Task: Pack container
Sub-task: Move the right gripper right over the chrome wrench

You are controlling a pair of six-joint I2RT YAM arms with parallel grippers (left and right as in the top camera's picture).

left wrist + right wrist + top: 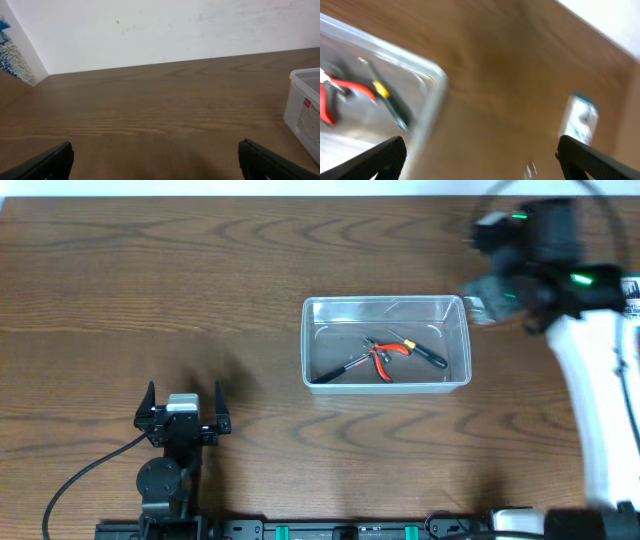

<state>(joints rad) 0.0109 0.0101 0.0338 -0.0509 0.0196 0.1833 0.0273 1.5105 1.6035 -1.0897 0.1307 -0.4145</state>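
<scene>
Container: a clear plastic tub sits on the wooden table, a little right of the middle, long side running left to right.
Inside the tub: red-handled pliers lie in the middle of the floor. A black screwdriver with a yellow band is just to their right, and another dark-handled tool is to their left. All three lie close together, and I cannot tell whether they overlap.
Left claw: the left gripper is raised well above the near left part of the table, well apart from the tub. Its jaws are spread wide with only bare wood between them. From its own camera the tub's labelled wall shows at the right edge.
Right claw: the right gripper is up by the tub's far right corner, blurred from above. Its own camera shows both dark fingers far apart, with nothing between them.
Beside the tub: a small blue-and-white object is on the table right of that corner, too smeared to identify.
</scene>
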